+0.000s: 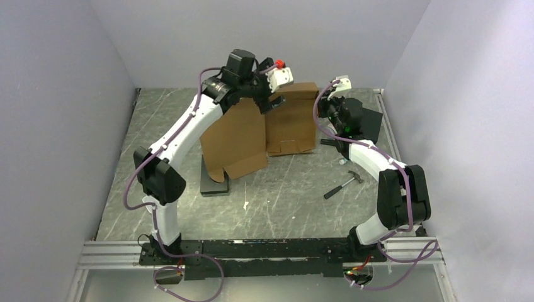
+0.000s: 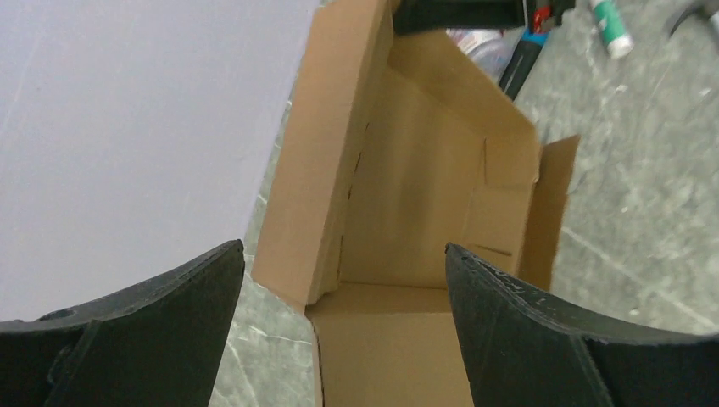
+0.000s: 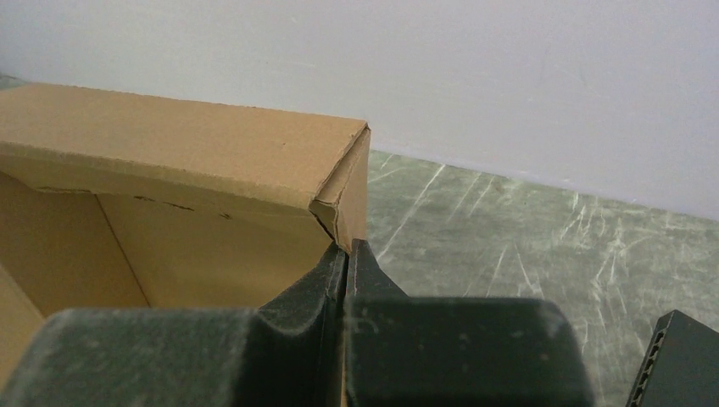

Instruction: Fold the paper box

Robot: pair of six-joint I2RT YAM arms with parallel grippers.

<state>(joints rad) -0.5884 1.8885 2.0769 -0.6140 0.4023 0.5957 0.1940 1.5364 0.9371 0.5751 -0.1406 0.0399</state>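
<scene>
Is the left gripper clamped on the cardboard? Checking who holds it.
No, the left gripper stands wide open, the paper box beyond its fingers.

- arms: 2, the left arm (image 1: 189, 124) and the right arm (image 1: 373, 157)
- fingers: 4 total, 2 per arm, i.e. left fingers (image 2: 161, 331) and right fingers (image 3: 288, 326)
- purple cable runs: 2, one along each arm
- paper box (image 1: 239, 138): 1, brown cardboard
- hammer (image 1: 343, 185): 1
- dark flat slab (image 1: 211, 184): 1, at the box's near-left corner
- black block (image 1: 373, 126): 1, behind the right arm
- white tube with green band (image 2: 612, 27): 1, seen in left wrist and top external views, type unclear
- counter (image 1: 283, 211): 1
</scene>
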